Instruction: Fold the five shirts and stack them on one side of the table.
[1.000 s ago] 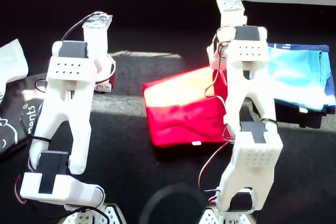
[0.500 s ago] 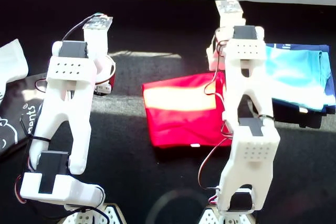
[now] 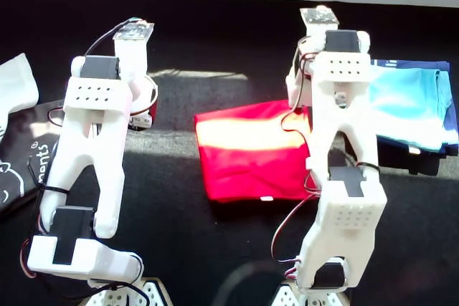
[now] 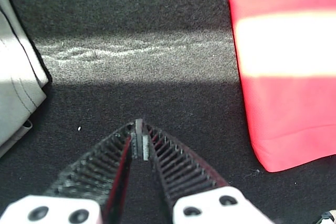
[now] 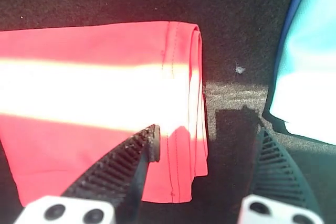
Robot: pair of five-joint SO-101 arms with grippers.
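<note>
The red shirt [image 3: 251,152] now lies flat as a folded rectangle mid-table [image 3: 215,34], its edge by the right arm no longer lifted as it was a second ago. The right gripper [image 5: 208,139] hangs over that edge, jaws wide and empty. The left gripper [image 4: 138,135] is closed on nothing above bare cloth. The fold looks done, so moving the shirt to the blue stack [image 3: 409,105] just beside it is likely next.

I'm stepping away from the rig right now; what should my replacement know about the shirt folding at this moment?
Left end effector: shut, empty, over bare table between the white shirt and the red shirt.
Right end effector: open, empty, over the red shirt's folded edge.
Done: red shirt folded at centre; cyan shirt lies on darker fabric at the right.
To do: move red onto that stack, then probably fold the white shirt and black shirt at the left edge.
</note>
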